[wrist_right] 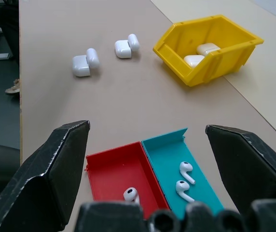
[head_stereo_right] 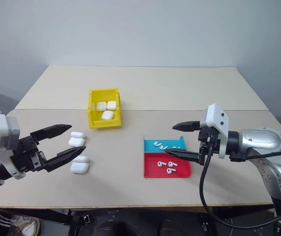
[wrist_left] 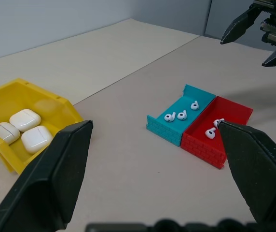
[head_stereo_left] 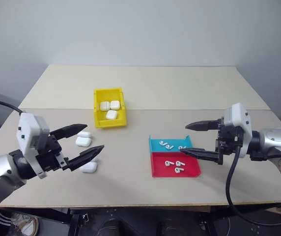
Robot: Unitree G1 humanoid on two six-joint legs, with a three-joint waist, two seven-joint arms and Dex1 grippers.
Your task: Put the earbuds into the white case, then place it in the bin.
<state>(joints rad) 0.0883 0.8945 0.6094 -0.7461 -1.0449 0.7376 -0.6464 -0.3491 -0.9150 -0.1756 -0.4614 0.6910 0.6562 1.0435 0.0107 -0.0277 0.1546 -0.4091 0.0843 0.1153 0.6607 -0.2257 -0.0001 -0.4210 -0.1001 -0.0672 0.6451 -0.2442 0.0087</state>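
Your left gripper and right gripper hang released, holding nothing. Tiny glossy white earbuds lie in the red-and-teal plastic tray at right; small glossy white cases sit near left; the yellow plastic bin stands farther back.

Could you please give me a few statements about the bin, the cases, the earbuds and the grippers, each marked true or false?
1. The yellow bin holds three white cases. True.
2. The earbuds lie on the bare table. False: they lie in the red-and-teal tray.
3. The left gripper holds a case. False: it is open and empty.
4. The right gripper is open. True.
5. Open cases lie on the table outside the bin. True.
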